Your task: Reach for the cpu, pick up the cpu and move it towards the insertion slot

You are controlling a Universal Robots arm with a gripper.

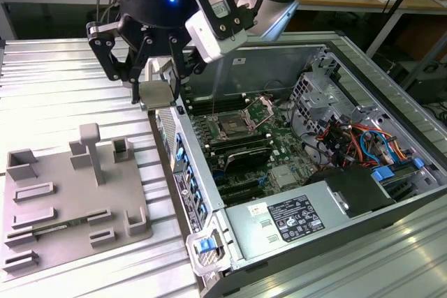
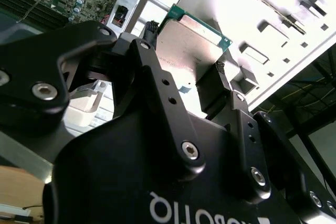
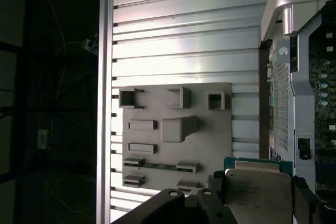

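Gripper (image 1: pixel 155 88) clamped on the cpu (image 1: pixel 155 93), fingers (image 2: pixel 227 85) pressing its opposite edges, chip lifted clear of the surface. Cpu (image 2: pixel 187 43) held above the near wall of the open computer case (image 1: pixel 209 193), short of the insertion slot (image 1: pixel 232 125) on the motherboard (image 1: pixel 279 151). Grey plastic plate (image 1: pixel 63 207) with raised blocks lying outside the case on the ribbed metal table (image 1: pixel 42 102).

Arm reaching down from above, claw (image 1: pixel 155 91) pointing downward; fingers (image 2: pixel 223 85) clamped on the cpu (image 2: pixel 186 45)
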